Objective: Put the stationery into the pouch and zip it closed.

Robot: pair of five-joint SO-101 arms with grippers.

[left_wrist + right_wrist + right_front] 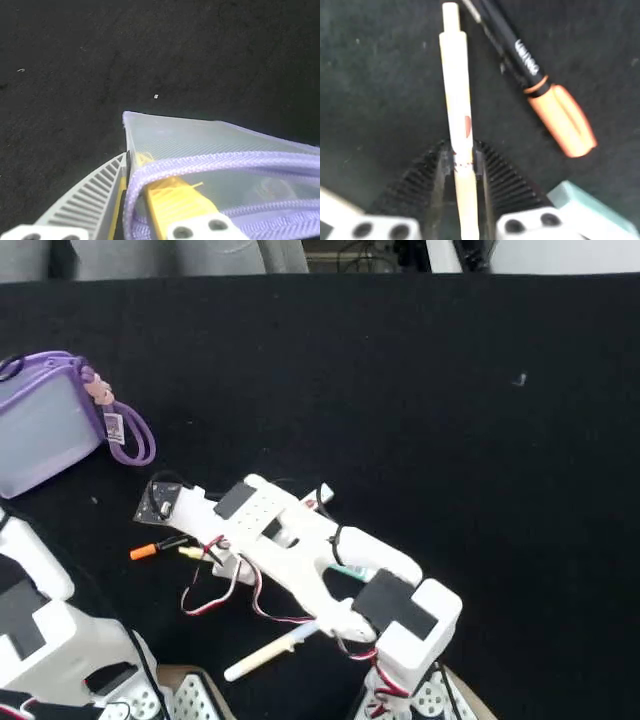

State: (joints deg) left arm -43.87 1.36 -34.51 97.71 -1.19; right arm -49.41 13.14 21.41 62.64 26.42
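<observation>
The pouch (45, 425) lies at the left edge of the table (450, 440). The left gripper (131, 165) is clamped on its zipper rim. Toward the front edge, an orange-capped marker (148, 551) lies just beside the right gripper (461, 156), whose fingers are clamped on a cream pen (456, 90).

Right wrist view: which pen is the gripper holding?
The cream pen with the red mark, clamped in the right gripper; the orange-capped black marker lies loose beside it.
</observation>
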